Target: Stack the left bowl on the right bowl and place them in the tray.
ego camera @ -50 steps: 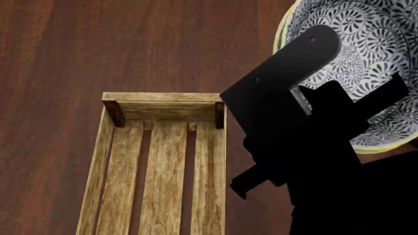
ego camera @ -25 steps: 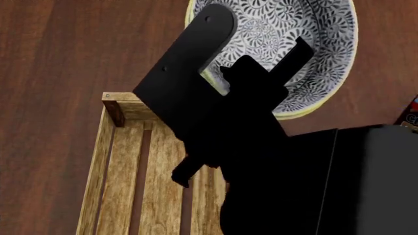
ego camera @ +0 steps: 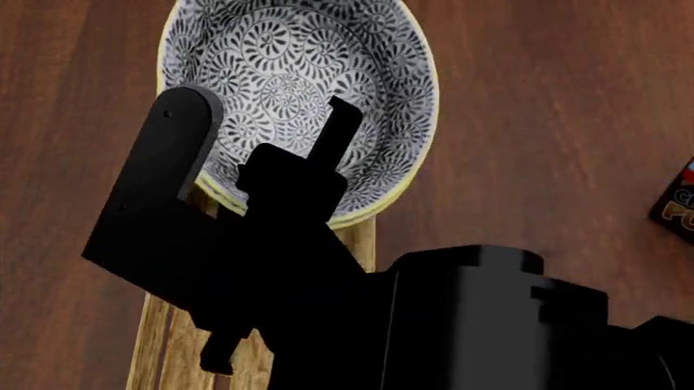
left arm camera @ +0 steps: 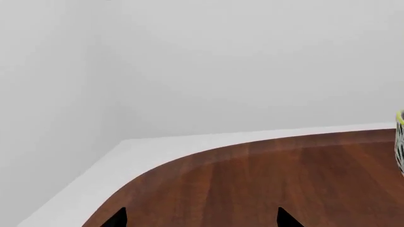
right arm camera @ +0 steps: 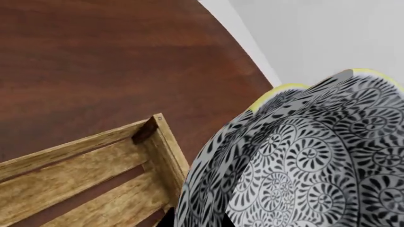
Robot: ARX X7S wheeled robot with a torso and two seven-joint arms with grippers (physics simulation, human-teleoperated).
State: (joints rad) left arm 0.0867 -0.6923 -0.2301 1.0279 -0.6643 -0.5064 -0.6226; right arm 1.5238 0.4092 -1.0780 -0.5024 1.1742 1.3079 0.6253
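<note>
Bowls carried over the far end of the tray.

From the head camera I see my right gripper (ego camera: 309, 158) clenched on the rim of the patterned bowls (ego camera: 298, 81), one finger inside, holding them above the far end of the wooden tray (ego camera: 162, 341). A yellow rim peeks out beneath the black-and-white one. The right wrist camera shows the bowls above the tray's corner post. My left gripper (left arm camera: 200, 220) shows only two fingertips spread apart over the table (left arm camera: 271, 175), released. At the right edge lies a dark printed box (ego camera: 674, 203); its lettering is too cropped to read.
</note>
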